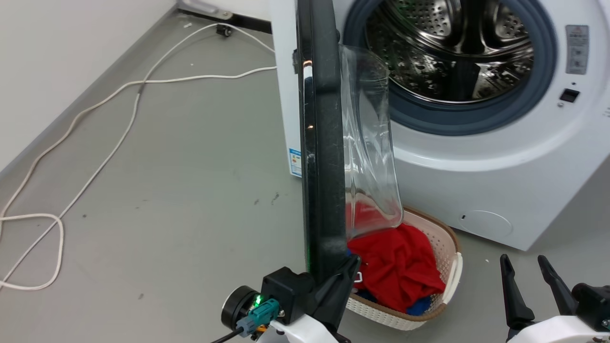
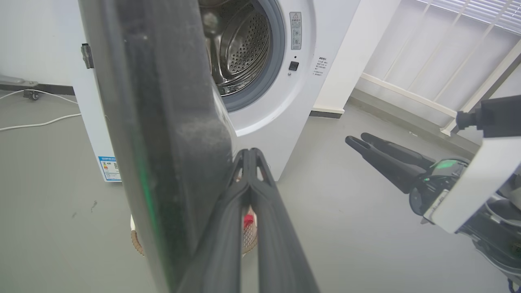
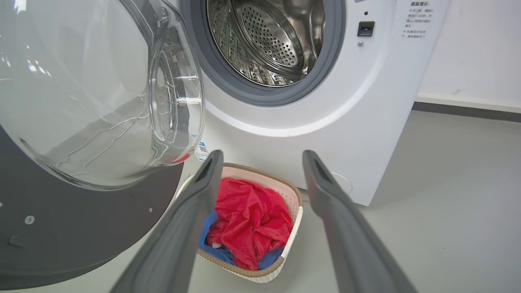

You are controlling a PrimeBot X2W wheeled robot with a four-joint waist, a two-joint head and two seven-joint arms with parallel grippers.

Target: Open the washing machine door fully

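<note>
The washing machine [image 1: 476,166] is white, with its steel drum exposed. The washing machine door [image 1: 319,143] stands swung out, edge-on to the head view, its clear glass bowl [image 1: 369,143] bulging toward the drum. My left gripper [image 1: 351,263] is shut, fingers pressed together, lying against the inner side of the door's lower rim. In the left wrist view the shut left gripper [image 2: 249,152] sits just right of the black door [image 2: 163,122]. My right gripper [image 1: 523,258] is open and holds nothing at the lower right, away from the door [image 3: 81,228]; its fingers [image 3: 211,162] frame the basket.
A white woven basket [image 1: 448,247] with red and blue cloth [image 1: 395,267] sits on the floor below the door's glass, in front of the machine. A white cable [image 1: 119,128] loops over the grey floor at left. A wall runs along the left.
</note>
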